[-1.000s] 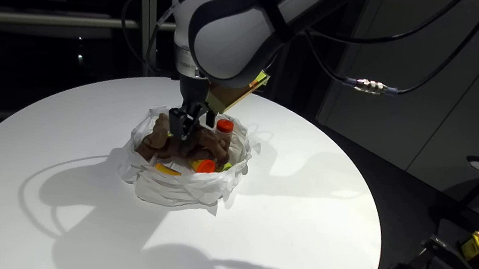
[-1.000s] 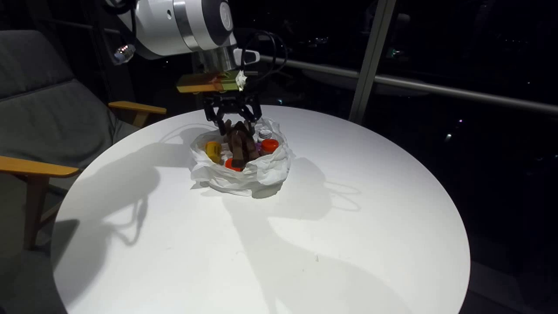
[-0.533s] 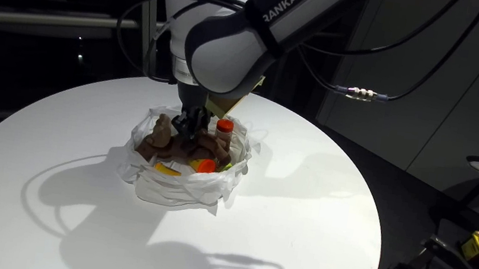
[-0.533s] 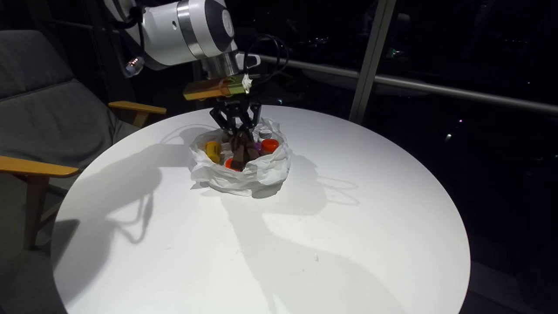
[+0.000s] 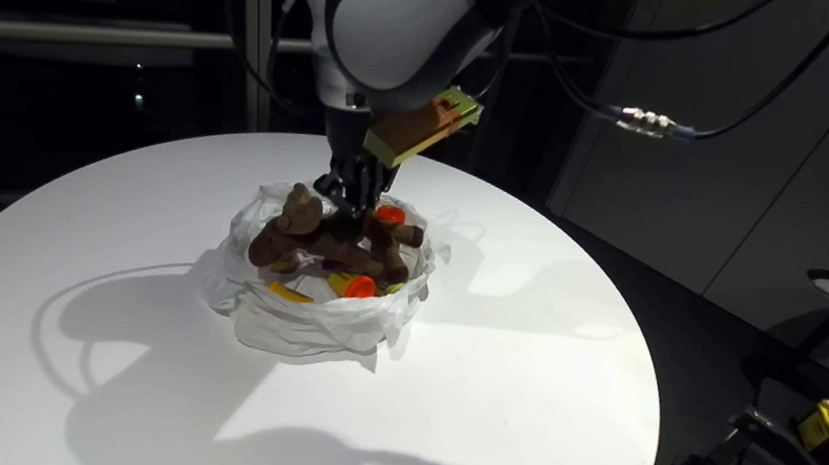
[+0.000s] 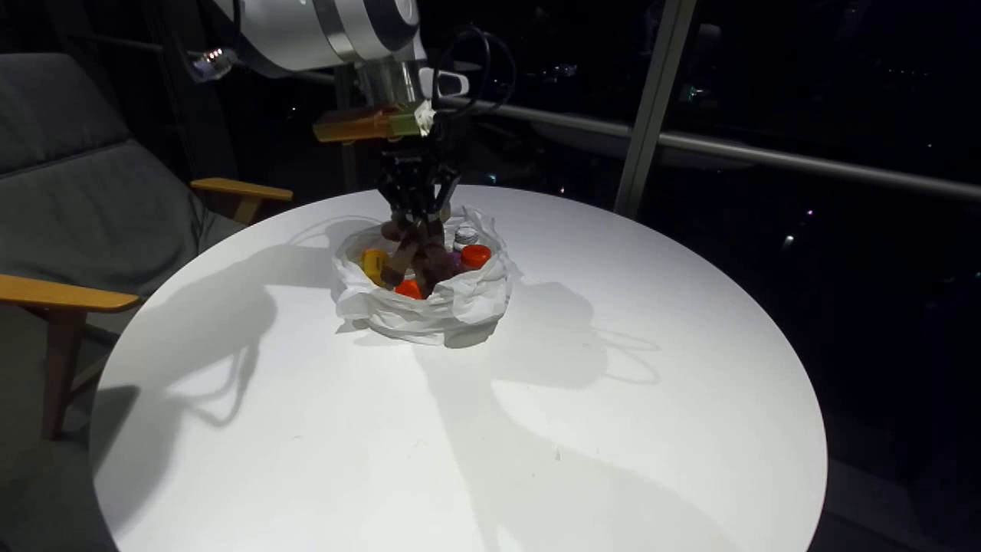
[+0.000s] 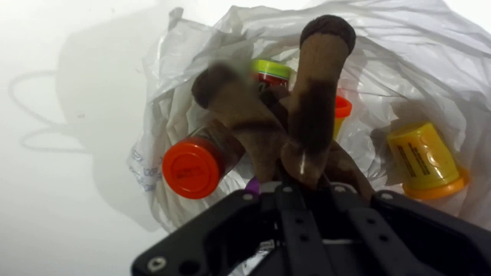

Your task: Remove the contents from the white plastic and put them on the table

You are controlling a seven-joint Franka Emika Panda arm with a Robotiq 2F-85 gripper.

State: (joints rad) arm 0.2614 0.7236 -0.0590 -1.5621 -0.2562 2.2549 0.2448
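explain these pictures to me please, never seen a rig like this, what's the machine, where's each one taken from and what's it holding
The machine is a single robot arm, ending in a black pinching gripper. The wide pictures come from two cameras standing outside the robot, in different places; the close-up comes from a camera on its wrist, so the gripper shows along the bottom.

On the round white table sits an open, crumpled white plastic bag. The gripper is closed on a brown plush toy, within the bag's rim; whether the toy hangs free of what lies below, I can't tell. Also in the bag I can make out a red-lidded jar, a yellow tub and a lime-topped container.
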